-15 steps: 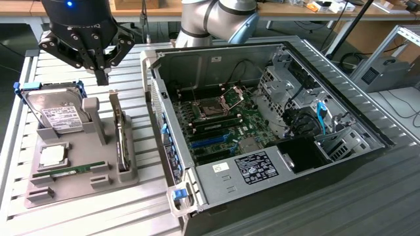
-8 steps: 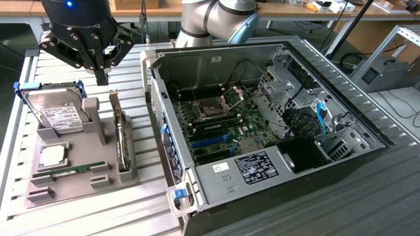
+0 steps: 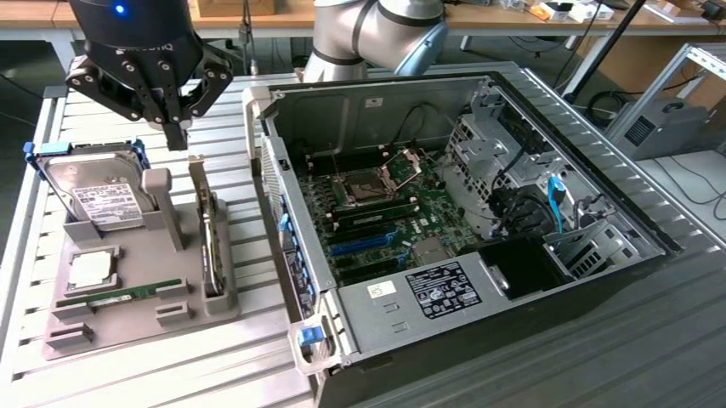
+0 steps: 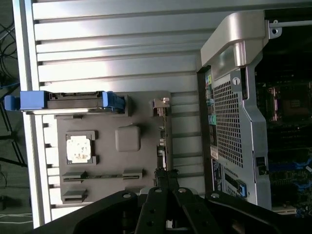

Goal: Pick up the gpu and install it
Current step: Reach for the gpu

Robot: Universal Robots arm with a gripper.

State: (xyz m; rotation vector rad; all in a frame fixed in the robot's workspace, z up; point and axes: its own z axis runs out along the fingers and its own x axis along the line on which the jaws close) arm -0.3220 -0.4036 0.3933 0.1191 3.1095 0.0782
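Ribbed aluminium worktop (image 3: pixel 159 374) carries a grey holder (image 3: pixel 125 327) at the exterior view's left and an open computer case (image 3: pixel 340 106) at its right; benches and cables stand behind. The gpu (image 3: pixel 207 238) stands upright on its long edge in a slot at the holder's case-side rim. Its long axis runs from the far side toward the near side, parallel to the case wall. The pincer (image 3: pixel 176 134) hangs above the card's far end, fingers pressed together, gripping nothing. A hard drive (image 3: pixel 97 200) stands in the holder's far corner.
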